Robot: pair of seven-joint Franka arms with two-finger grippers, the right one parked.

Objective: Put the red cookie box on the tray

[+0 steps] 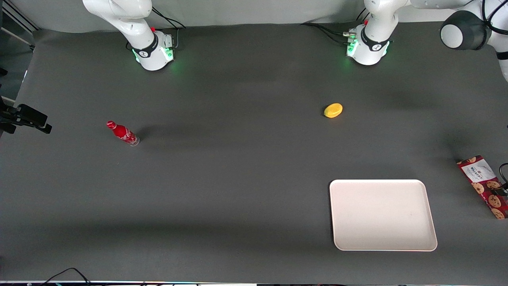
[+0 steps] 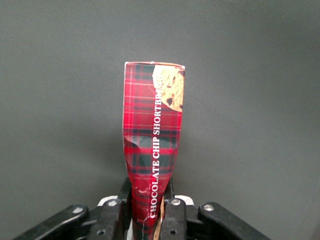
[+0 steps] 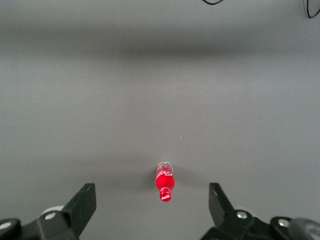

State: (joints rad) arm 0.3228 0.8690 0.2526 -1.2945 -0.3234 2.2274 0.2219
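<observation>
Hand is gripping the box near one end, fingers pressing on both broad sides; wrist view is showing the tartan face with "CHOCOLATE CHIP SHORTBREAD" text and a cookie picture at the free end, bare bench under it. Can't tell from there whether the box is lifting off or lying flat. Front view is barely showing the hand at the frame edge, but is giving the layout: box sitting at the working arm's end of the bench, white Walkers label end farther from the camera, apart from the tray. Tray is lying flat, nothing on it. Lemon is sitting farther back than the tray. Bottle is standing toward the parked arm's end; right wrist view is also catching it.
</observation>
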